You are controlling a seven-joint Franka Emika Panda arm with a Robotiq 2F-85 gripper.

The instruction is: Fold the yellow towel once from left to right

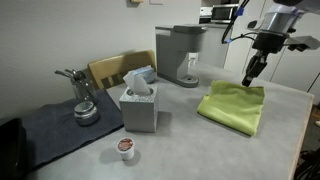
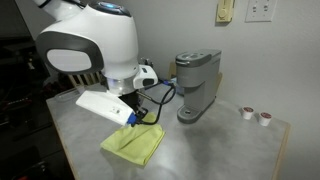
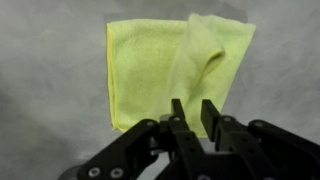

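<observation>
The yellow towel (image 1: pixel 233 106) lies on the grey table, partly folded with one side doubled over itself. It also shows in an exterior view (image 2: pixel 135 143) and in the wrist view (image 3: pixel 170 70), where a wrinkled flap lies over its right part. My gripper (image 1: pixel 249 78) hovers above the towel's far edge, lifted off the cloth. In the wrist view the gripper (image 3: pixel 194 110) has a gap between its fingers and holds nothing.
A grey coffee machine (image 1: pixel 181 52) stands behind the towel. A tissue box (image 1: pixel 139 103), a small cup (image 1: pixel 125 149), a dark mat (image 1: pixel 55 125) with a metal tool (image 1: pixel 82 98), and a wooden chair back (image 1: pixel 110 68) are nearby. Two cups (image 2: pixel 255 115) stand by the table edge.
</observation>
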